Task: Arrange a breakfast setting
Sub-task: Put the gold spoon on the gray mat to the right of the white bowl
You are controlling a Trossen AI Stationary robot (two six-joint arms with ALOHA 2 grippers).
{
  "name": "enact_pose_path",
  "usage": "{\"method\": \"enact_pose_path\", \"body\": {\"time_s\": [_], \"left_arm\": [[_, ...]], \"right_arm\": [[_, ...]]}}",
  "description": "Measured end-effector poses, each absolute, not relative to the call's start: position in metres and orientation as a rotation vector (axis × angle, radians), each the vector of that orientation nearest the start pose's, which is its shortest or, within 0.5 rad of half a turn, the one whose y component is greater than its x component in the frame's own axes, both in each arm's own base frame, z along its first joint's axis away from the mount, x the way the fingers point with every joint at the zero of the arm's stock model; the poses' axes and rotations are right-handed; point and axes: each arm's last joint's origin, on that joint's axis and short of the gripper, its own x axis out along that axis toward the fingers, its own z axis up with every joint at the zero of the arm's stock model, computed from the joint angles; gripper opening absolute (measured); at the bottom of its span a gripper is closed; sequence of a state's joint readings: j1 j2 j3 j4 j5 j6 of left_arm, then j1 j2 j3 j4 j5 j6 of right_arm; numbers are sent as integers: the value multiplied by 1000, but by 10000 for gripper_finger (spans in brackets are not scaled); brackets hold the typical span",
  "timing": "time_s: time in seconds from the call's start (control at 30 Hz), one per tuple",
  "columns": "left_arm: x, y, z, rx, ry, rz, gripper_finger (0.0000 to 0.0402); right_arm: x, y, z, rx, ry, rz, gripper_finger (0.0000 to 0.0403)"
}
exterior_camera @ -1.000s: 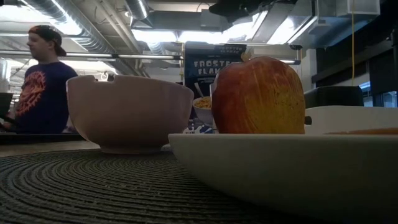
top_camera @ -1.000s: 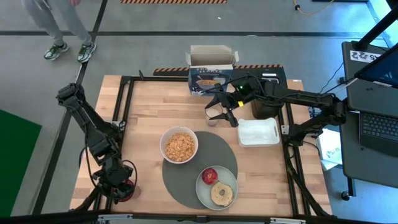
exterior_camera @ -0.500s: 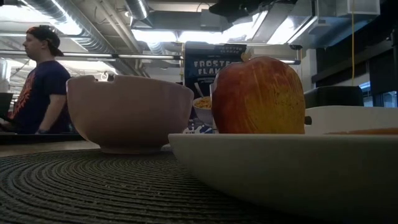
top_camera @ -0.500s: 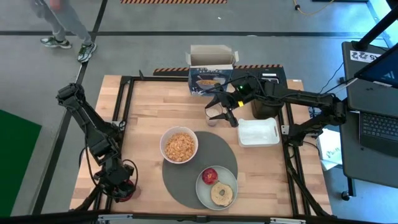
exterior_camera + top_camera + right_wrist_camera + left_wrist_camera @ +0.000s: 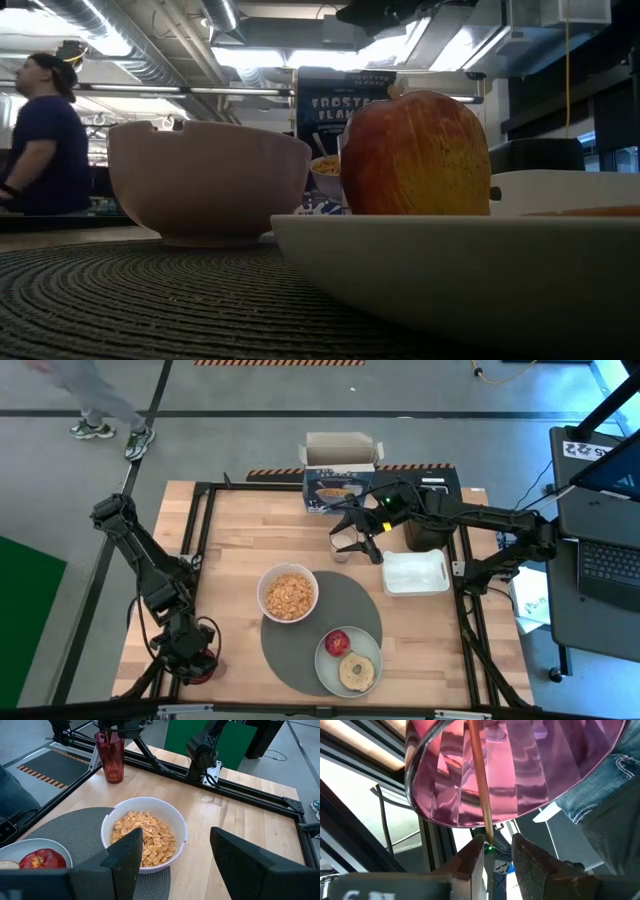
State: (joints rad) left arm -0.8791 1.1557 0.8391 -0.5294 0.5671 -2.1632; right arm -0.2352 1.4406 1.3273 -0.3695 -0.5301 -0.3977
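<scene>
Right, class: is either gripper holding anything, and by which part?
Nothing gripped yet. The left gripper straddles the handle tip of the gold spoon, with a gap beside one finger; the right gripper is open and empty.

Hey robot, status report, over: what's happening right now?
Left tool astride gold spoon handle in red cup, not yet clamped. Right tool open, empty, hovering between bowl and cereal box. Nothing blocking the spoon.

You see the bowl [image 5: 288, 593] and plate [image 5: 349, 659] on the mat [image 5: 300, 648], apple [image 5: 337, 642] and bagel [image 5: 358, 671] on the plate, cereal box [image 5: 338, 477] behind
</scene>
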Motion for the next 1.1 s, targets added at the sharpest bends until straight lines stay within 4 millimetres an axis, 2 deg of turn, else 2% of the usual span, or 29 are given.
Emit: {"method": "enact_pose_path", "body": {"time_s": [0.37, 0.73, 1.1], "left_arm": [[132, -184, 257, -1465, 1849, 191, 85], [132, -183, 256, -1462, 1845, 206, 10], [133, -184, 259, -1462, 1837, 182, 1]], "right_arm": [[313, -60, 354, -207, 384, 372, 233], [313, -60, 354, -201, 385, 372, 233], [313, -60, 354, -200, 385, 371, 233]]}}
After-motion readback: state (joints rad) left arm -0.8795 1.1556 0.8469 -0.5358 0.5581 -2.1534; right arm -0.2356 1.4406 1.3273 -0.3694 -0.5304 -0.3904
